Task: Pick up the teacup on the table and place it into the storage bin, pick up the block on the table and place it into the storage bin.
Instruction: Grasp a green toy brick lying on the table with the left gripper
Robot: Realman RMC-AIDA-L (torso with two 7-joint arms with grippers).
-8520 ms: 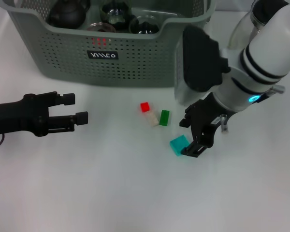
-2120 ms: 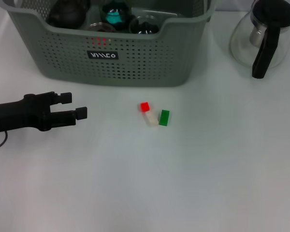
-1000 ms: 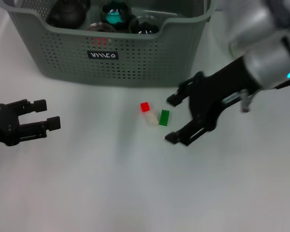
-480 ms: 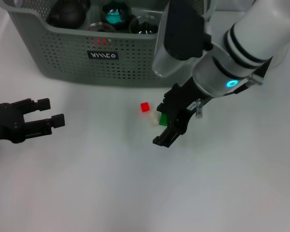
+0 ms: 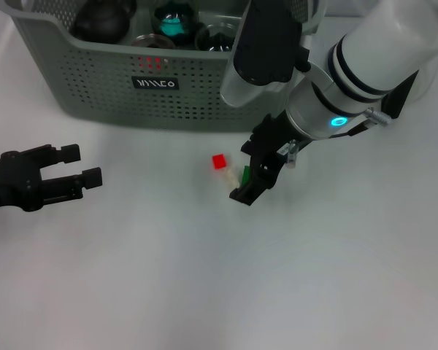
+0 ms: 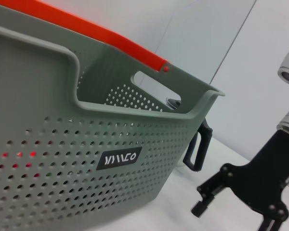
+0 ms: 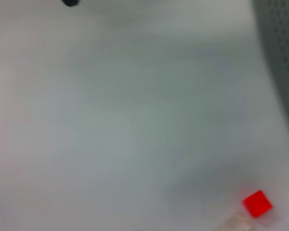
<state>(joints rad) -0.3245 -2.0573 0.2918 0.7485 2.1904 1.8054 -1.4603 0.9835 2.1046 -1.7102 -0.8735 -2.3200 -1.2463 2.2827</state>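
Right pincer open over green block — white table.

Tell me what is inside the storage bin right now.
The storage bin holds a dark round teapot, a cup with a teal block in it, and another dark cup. The right arm covers the bin's right end, so anything there is hidden.

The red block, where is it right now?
In the head view, the red block lies on the white table, in front of the storage bin, just left of the right tool.
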